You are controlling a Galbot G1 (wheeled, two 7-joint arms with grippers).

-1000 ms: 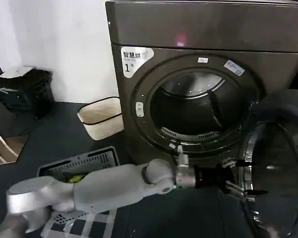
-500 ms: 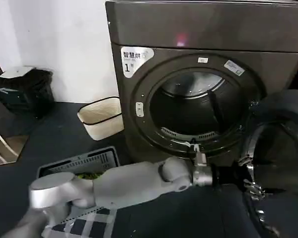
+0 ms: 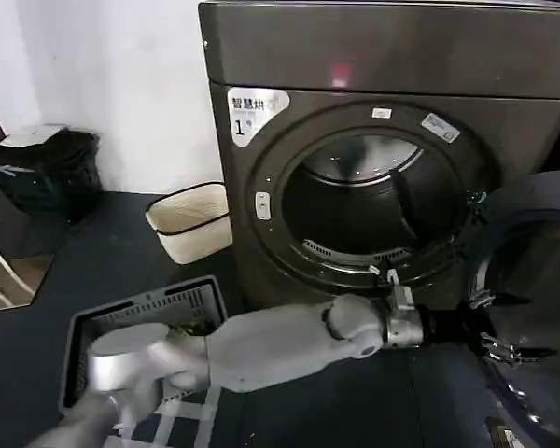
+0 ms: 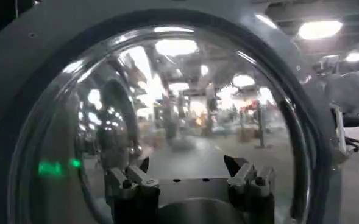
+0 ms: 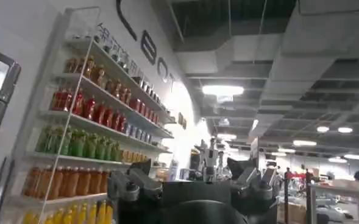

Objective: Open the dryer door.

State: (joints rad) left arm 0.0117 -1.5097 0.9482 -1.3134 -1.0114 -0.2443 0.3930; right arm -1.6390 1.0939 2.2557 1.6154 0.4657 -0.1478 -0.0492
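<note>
The dryer (image 3: pixel 383 56) stands ahead with its drum opening (image 3: pixel 373 215) uncovered. The dryer door (image 3: pixel 539 201) is swung out to the right, its dark inner side and glass bowl facing me. My left arm reaches across low in front of the machine. My left gripper (image 3: pixel 500 347) is at the door's inner lower rim. In the left wrist view the left gripper (image 4: pixel 188 173) is open, its fingertips (image 4: pixel 129 177) spread just before the door's domed glass (image 4: pixel 185 91). My right gripper (image 5: pixel 191 176) is open and holds nothing, pointing away into the room.
A white basket (image 3: pixel 191 219) sits on the floor left of the dryer. A grey crate (image 3: pixel 140 313) lies under my left arm. A black bin (image 3: pixel 47 168) stands at the far left. Drink shelves (image 5: pixel 81 140) show in the right wrist view.
My left arm has slid to the right and the gripper has gone with the door, which has swung farther out to the right and wider open.
</note>
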